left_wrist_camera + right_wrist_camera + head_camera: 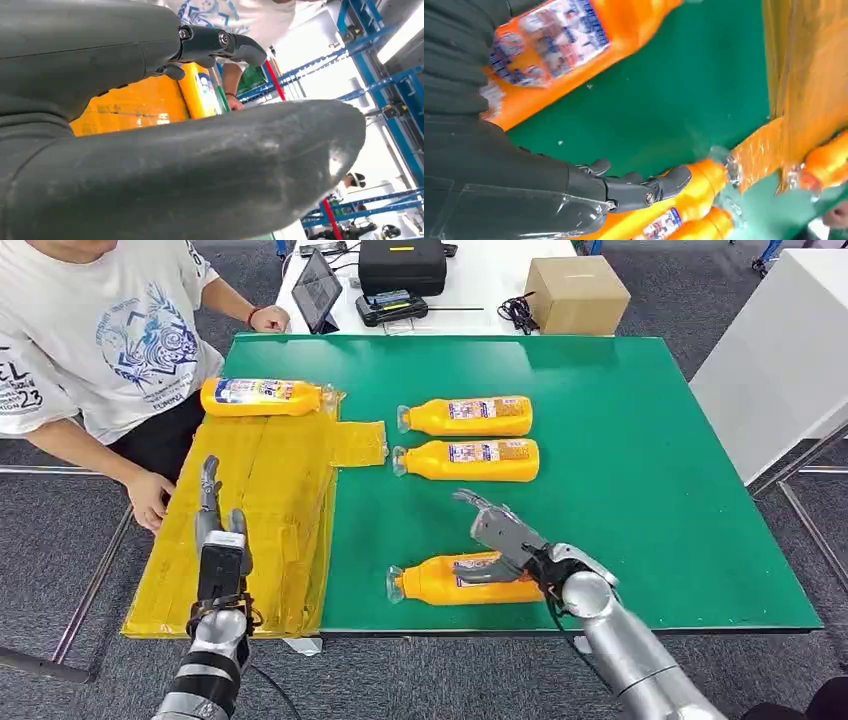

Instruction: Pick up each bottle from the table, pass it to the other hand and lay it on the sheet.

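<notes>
Four orange bottles lie on their sides. One bottle (260,397) (200,95) rests at the far end of the yellow sheet (260,530) (130,105) (809,75). Two more (465,417) (467,460) lie side by side mid-table on the green mat. The nearest bottle (455,582) (554,45) lies by the front edge. My right hand (500,532) (524,165) hovers just over its body, fingers stretched out and apart, not wrapped around it. Above the near part of the sheet my left hand (215,530) (150,165) is empty, its fingers straight.
A person in a white T-shirt (100,330) sits at the table's left, one hand (150,498) beside the sheet's edge. Behind the green mat (640,470) stand a tablet (316,288), a black case (402,265) and a cardboard box (577,295). A white table (780,360) stands to the right.
</notes>
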{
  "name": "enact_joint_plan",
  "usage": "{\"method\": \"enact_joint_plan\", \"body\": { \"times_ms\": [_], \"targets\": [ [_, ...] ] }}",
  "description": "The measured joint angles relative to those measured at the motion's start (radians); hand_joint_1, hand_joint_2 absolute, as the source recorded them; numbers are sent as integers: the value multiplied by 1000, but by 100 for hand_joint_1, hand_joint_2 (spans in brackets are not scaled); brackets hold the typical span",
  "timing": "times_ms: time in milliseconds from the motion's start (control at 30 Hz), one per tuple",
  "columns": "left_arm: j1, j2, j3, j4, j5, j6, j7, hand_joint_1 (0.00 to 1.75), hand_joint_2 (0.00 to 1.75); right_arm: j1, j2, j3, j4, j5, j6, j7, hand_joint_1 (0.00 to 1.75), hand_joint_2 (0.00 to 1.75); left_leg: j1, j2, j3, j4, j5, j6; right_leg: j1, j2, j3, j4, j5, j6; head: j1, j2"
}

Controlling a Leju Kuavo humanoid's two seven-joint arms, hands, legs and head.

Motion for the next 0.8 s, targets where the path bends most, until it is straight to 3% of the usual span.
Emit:
{"method": "enact_joint_plan", "body": {
  "times_ms": [633,800],
  "targets": [
    [-19,17,-42,58,21,13,-3,0,0,-35,-417,140,-230,-125,38,134,0,175,-1,-1,-1,0,0,0,0,-1,0,0,0,0,0,0],
    [-23,17,-60,68,20,12,-3,0,0,-58,-474,186,-291,-113,46,163,0,175,-1,-1,-1,0,0,0,0,-1,0,0,0,0,0,0]
  ]
}}
